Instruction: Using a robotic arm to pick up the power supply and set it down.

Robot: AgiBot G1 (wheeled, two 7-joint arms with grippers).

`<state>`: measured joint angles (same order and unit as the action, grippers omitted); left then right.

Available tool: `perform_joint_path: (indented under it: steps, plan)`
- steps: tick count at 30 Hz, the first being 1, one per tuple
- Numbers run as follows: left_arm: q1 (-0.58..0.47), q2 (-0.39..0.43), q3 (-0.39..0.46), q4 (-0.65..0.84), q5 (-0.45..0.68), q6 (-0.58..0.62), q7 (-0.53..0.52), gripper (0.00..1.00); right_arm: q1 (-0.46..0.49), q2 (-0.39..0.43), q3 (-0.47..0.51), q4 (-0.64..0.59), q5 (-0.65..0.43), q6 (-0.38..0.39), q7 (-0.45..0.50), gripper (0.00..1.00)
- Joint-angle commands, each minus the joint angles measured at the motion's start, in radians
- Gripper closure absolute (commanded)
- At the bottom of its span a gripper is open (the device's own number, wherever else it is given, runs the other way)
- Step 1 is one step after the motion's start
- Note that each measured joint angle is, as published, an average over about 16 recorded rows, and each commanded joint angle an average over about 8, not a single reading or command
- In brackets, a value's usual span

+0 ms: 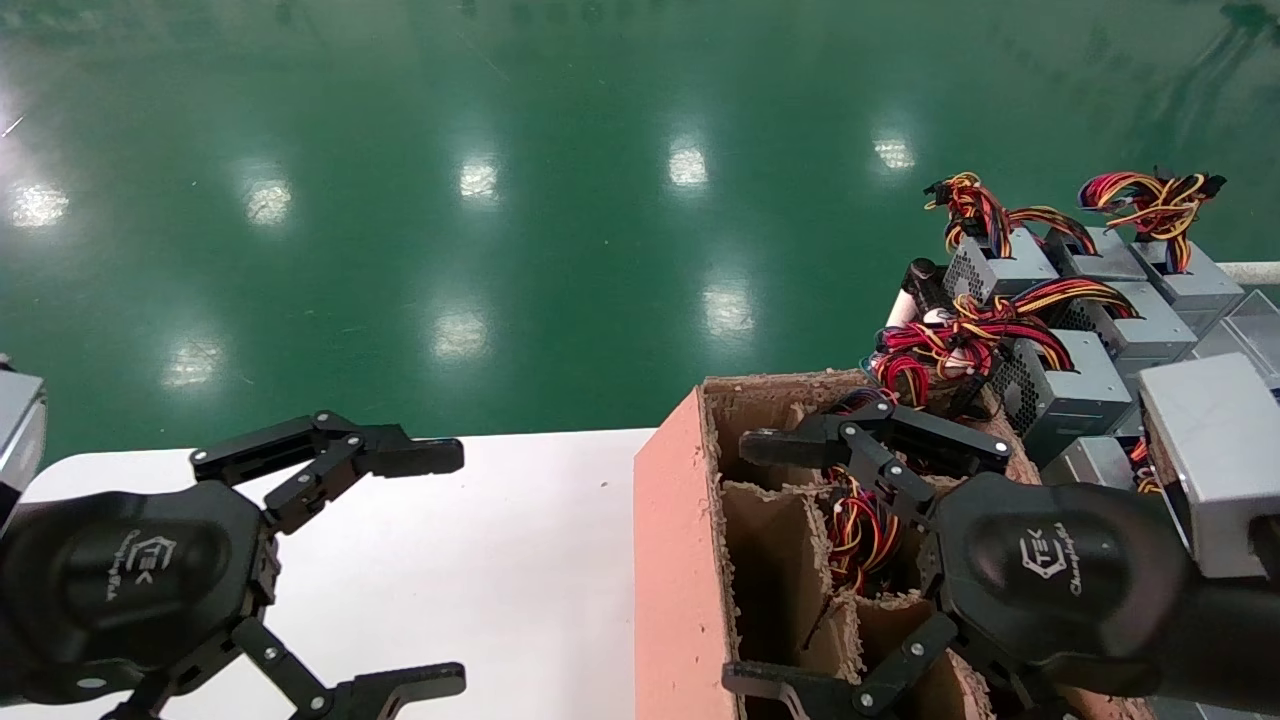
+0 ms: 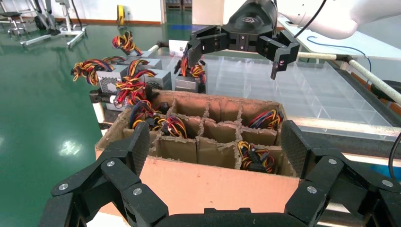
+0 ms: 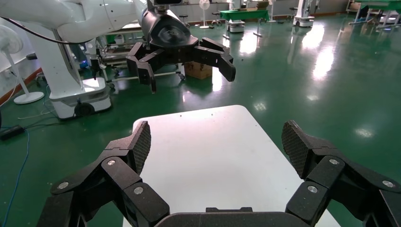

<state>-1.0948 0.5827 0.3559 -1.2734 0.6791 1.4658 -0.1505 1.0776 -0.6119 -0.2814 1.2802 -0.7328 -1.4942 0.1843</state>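
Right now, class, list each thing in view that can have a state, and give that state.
Left hand: open, empty, above the white table.
Right hand: open, empty, over the cardboard box.
Cardboard box: open-topped, dividers torn, wire bundles in some cells.
Power supplies: outside the box, clustered beside it, wires loose.

Glossy green floor mirrors ceiling lights beyond a white table.
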Motion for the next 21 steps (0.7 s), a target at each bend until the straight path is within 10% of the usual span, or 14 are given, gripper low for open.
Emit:
perform_joint_path:
  steps: [1,21]
  plan:
    - [0.000,0.000,0.000,0.000,0.000,0.000,0.000,0.00,0.000,0.000,0.000,0.000,0.000,0.000,0.000,0.00]
    - [0.000,0.000,0.000,0.000,0.000,0.000,0.000,0.00,0.000,0.000,0.000,0.000,0.000,0.000,0.000,0.00]
